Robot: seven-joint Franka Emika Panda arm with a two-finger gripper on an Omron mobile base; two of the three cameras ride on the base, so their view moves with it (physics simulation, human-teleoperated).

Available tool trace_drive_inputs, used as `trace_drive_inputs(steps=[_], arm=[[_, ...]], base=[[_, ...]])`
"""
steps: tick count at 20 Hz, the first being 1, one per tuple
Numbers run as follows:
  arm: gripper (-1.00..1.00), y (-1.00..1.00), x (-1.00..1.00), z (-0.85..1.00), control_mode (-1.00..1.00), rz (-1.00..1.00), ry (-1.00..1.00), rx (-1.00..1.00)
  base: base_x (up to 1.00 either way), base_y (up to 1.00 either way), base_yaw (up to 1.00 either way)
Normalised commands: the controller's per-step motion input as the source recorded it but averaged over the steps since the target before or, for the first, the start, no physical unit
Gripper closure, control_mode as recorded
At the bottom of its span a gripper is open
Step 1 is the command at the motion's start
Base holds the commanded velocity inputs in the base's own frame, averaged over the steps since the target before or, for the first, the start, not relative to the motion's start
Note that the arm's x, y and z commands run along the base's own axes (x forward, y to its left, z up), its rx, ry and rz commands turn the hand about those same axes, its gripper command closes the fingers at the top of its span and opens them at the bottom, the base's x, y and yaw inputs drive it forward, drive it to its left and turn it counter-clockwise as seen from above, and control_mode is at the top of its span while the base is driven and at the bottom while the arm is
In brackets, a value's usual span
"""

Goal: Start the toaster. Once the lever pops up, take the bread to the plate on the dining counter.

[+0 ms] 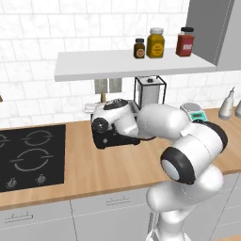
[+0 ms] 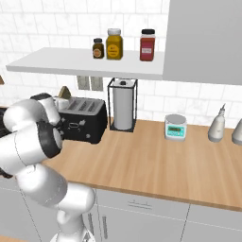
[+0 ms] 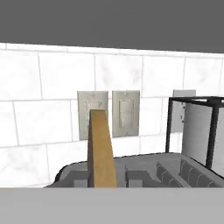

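Note:
The black toaster (image 2: 85, 120) stands on the wood worktop against the tiled wall, and my arm hides most of it in the left base view (image 1: 110, 140). Its silvery slotted top (image 3: 175, 175) lies low in the hand view. The bread (image 3: 101, 148), a tan slice seen edge-on, stands upright over the toaster's left end (image 2: 64, 92) (image 1: 102, 97). My gripper (image 2: 61, 100) (image 1: 104, 105) is level at the toaster's top, pointing at the wall, shut on the slice's lower part. Its fingertips are hidden. The plate and the dining counter are out of view.
A paper towel roll in a black wire stand (image 2: 123, 111) is just right of the toaster. Further right sit a small scale (image 2: 175, 126) and bottles (image 2: 217, 125). A shelf with jars (image 2: 85, 64) hangs overhead. The black hob (image 1: 30, 155) is to the left. Light switches (image 3: 109, 113) face the hand.

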Motion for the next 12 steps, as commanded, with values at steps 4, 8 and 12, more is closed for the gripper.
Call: trace_drive_inputs(steps=[4, 8, 12], arm=[[1.00, -0.13, -0.62, 0.36, -1.00, 0.08, -0.42, 0.19], [1.00, -0.17, -0.73, 0.42, -1.00, 0.08, -0.29, 0.23], [1.00, -0.20, -0.87, 0.36, -1.00, 0.05, -0.14, 0.24]], base=[[0.00, 0.00, 0.00], [0.00, 0.00, 0.00], [0.00, 0.00, 0.00]])
